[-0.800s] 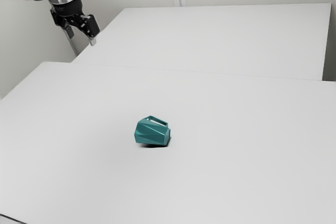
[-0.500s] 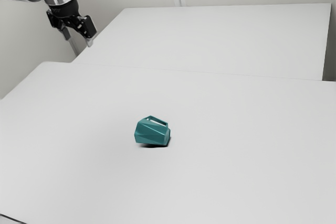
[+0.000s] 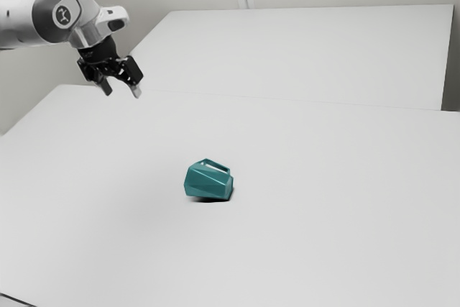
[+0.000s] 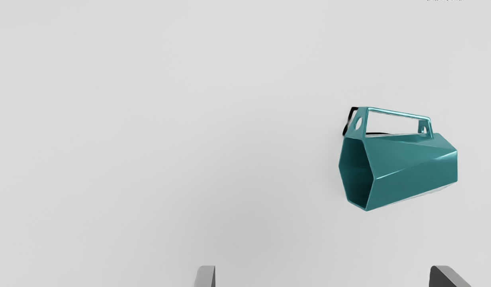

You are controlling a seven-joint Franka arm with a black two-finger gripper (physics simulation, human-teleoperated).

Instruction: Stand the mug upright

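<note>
High at the exterior view's upper left, the black gripper [image 3: 121, 91] hangs in the air, well away from the mug. The teal faceted mug [image 3: 208, 180] lies on its side on the white table, its handle raised at the upper side. In the wrist view the mug [image 4: 408, 163] shows its dark hollow mouth and its angular handle. The gripper [image 4: 322, 275] has its two fingertips wide apart, with nothing held between them.
The white table [image 3: 323, 242] spreads around the mug. Behind it stands another white surface [image 3: 302, 55], with pale walls beyond. A thin dark line crosses the exterior view's lower left corner.
My arm first drew slightly toward the exterior view's left, then my hand came lower and somewhat toward its right. The mug has stayed where it was.
</note>
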